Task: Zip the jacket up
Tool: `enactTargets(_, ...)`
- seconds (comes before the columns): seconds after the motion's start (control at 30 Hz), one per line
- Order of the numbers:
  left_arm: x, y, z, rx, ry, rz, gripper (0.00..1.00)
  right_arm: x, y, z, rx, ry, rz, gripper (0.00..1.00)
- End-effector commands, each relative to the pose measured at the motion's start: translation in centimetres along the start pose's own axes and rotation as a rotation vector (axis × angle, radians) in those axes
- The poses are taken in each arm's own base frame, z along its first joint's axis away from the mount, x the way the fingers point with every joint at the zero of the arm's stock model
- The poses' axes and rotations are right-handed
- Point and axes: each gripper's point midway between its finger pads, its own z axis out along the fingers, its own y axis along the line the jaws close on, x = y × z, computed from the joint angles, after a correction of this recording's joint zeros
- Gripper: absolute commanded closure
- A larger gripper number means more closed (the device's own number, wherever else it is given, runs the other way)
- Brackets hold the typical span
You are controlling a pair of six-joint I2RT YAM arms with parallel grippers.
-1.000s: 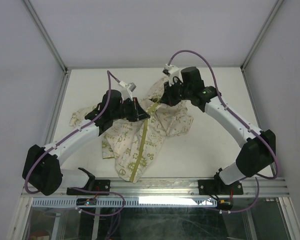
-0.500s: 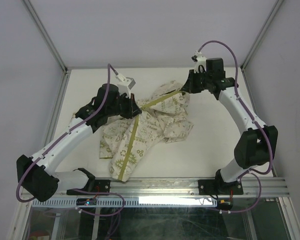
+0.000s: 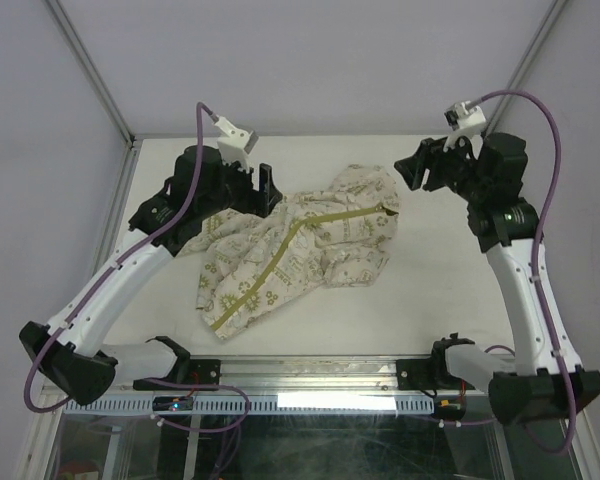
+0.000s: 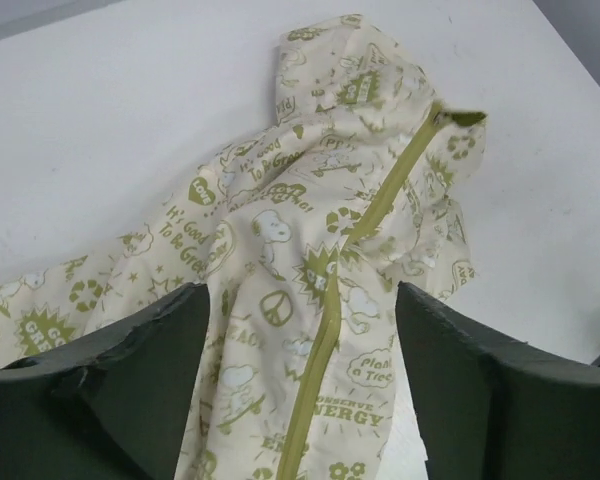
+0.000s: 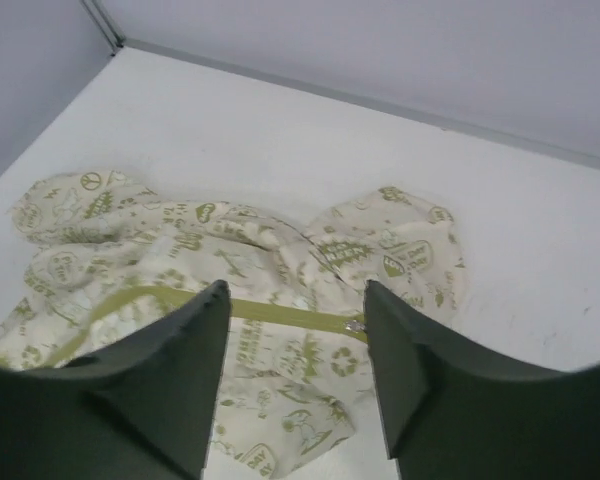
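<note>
The cream jacket [image 3: 330, 255] with olive prints lies crumpled on the white table, its olive zipper band [image 3: 273, 262] running from the near-left hem up to the collar at the right. In the left wrist view the jacket [image 4: 270, 210] shows the band [image 4: 380, 200] shut along its length. My left gripper [image 3: 266, 186] hovers open over the jacket's far-left part; nothing sits between its fingers [image 4: 140, 370]. My right gripper [image 3: 418, 170] stands open beyond the collar, empty. A small metal zipper pull [image 5: 354, 325] sits at the band's [image 5: 270, 312] collar end.
The table is walled by pale panels on three sides, with a metal rail [image 3: 310, 375] along the near edge by the arm bases. One sleeve [image 3: 185, 245] trails left under my left arm. Bare white tabletop [image 3: 450, 290] lies right of the jacket.
Both grippers have opened and let go of the jacket. The right arm swung up and right, the left arm drew back to the far left. The jacket dropped flat, its band stretched rightward.
</note>
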Motion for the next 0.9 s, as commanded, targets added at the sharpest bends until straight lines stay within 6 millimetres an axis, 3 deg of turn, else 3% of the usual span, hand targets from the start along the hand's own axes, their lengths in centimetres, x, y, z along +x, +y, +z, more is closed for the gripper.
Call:
enactTargets(0.0,-2.9,2.2,-4.1,-0.151,-0.154,-0.057,0.09,-1.0,-0.1,-3.3,0.090,-0.123,-0.079,0.30)
enactTargets(0.07,-3.3,3.4,-5.9,-0.230,-0.200,-0.091,0.01,-0.6,-0.8,-4.7,0.163,-0.153,-0.083,0.04)
enactTargets(0.1,-3.5,3.9,-6.9,-0.262,-0.227,-0.108,0.01,-0.4,-1.1,-5.4,0.194,-0.165,-0.082,0.01)
enactTargets(0.33,-3.6,7.5,-15.8,-0.478,-0.496,-0.262,0.01,1.0,-2.6,-9.6,0.372,-0.254,-0.010,0.01)
enactTargets(0.53,-3.1,9.0,-21.6,-0.534,-0.731,-0.327,0.01,0.1,-4.1,-13.1,0.531,-0.367,0.045,0.01)
enactTargets(0.7,-2.9,9.5,-23.7,-0.563,-0.802,-0.336,0.01,-0.9,-3.7,-14.2,0.532,-0.409,0.025,0.01)
enactTargets(0.87,-3.2,9.5,-23.8,-0.568,-0.800,-0.326,0.01,-1.5,-3.1,-14.2,0.502,-0.425,0.040,0.01)
